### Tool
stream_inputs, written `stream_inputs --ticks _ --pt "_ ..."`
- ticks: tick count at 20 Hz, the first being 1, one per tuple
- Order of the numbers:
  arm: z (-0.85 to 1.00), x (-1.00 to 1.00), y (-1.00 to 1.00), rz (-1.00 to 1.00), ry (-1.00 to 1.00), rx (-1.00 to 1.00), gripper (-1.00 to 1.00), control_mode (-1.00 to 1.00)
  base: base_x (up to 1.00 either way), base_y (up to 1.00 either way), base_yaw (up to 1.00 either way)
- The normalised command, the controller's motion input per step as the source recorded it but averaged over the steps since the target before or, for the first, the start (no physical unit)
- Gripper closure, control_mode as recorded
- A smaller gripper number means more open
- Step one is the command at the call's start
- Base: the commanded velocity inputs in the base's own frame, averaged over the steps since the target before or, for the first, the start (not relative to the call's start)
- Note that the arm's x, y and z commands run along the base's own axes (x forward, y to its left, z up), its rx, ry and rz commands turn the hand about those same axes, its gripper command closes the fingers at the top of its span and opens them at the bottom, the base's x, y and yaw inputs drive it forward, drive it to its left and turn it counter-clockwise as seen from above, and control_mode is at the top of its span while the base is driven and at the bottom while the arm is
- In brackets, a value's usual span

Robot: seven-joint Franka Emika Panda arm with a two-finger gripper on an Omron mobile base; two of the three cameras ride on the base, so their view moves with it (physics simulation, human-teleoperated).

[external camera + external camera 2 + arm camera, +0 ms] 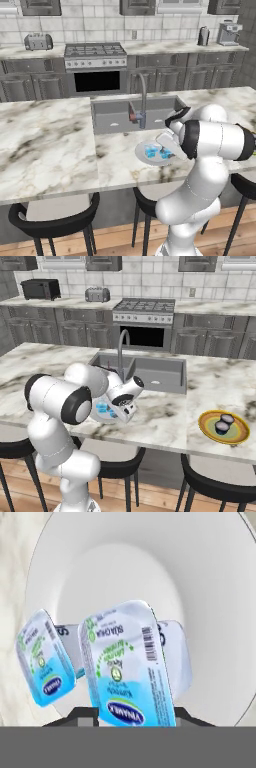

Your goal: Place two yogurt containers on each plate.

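Marble island counter [45,145], kitchen behind: two translucent light-blue yogurt cups [127,667] sit on the plain grey-white round plate [210,587], one right between the gripper [135,712] tips, the other [45,659] just beside it. Jaw state cannot be told. Two dark navy cups [223,424] lie on the orange-rimmed plate [206,428], side by side. Likely final release; next, lift clear.

The two yogurt cups [127,667] are light blue with a dark blue label. Their plate [200,577] is grey-white. The other plate [241,432] is orange-yellow. The counter [45,145] is white with brown swirls.
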Motion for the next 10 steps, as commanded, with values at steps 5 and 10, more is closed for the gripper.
stream_inputs --ticks 5,10 --pt "0.00 -0.14 -0.19 0.00 0.00 0.01 -1.00 -1.00 0.00 0.00 0.00" --pt "0.20 -0.37 -0.11 0.00 -0.03 0.02 -1.00 -1.00 0.00 0.00 0.00"
